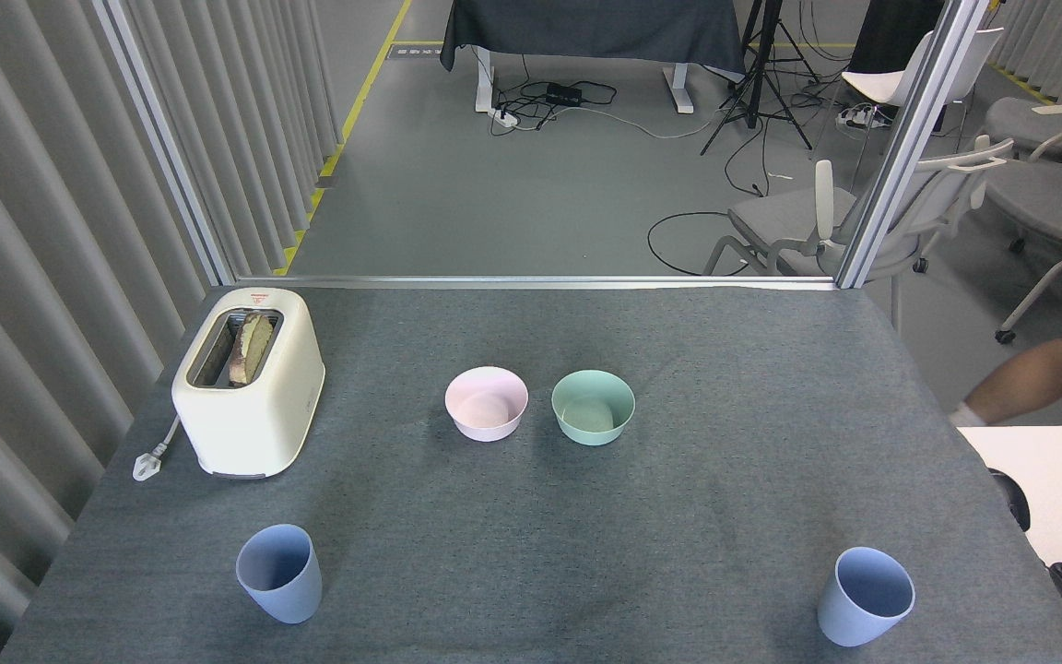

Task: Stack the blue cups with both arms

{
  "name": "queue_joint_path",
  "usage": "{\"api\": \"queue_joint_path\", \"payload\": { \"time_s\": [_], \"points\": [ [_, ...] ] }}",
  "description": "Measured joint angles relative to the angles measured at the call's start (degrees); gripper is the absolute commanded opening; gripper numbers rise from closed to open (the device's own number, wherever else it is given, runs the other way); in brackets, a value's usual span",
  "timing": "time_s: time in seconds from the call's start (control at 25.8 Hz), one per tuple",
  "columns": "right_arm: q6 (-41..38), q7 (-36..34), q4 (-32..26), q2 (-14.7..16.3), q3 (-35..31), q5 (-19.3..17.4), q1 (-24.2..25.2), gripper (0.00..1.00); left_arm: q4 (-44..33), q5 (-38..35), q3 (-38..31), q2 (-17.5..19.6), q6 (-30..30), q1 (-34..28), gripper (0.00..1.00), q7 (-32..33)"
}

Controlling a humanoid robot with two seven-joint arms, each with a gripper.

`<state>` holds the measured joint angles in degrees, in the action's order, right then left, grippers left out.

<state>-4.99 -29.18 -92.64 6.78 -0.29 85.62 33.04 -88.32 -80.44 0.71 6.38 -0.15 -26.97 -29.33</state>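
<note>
Two pale-blue cups stand upright on the grey table. One blue cup (279, 573) is near the front left. The other blue cup (865, 596) is near the front right, far apart from the first. Both are empty, with their open mouths up. Neither arm nor gripper shows in the head view.
A cream toaster (249, 382) with bread in its slot stands at the left, its plug (147, 464) lying beside it. A pink bowl (487, 403) and a mint-green bowl (593, 407) sit side by side mid-table. A person's leg (1038, 373) is past the right edge, by a white desk (1061, 480).
</note>
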Motion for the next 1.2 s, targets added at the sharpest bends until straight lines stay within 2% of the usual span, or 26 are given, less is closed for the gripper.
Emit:
{"api": "queue_joint_path", "payload": {
  "time_s": [0.43, 1.2],
  "points": [
    [0.23, -0.01, 0.5, 0.08, -0.03, -0.02, -0.01, 1.0, 0.75, 0.1, 0.58, -0.73, -0.26, 1.58, 1.0, -0.01],
    [0.4, -0.04, 1.07, 0.17, -0.06, -0.02, -0.17, 1.0, 11.19, -0.93, 1.89, -0.76, -0.06, 13.85, 1.0, 1.76]
  ]
}}
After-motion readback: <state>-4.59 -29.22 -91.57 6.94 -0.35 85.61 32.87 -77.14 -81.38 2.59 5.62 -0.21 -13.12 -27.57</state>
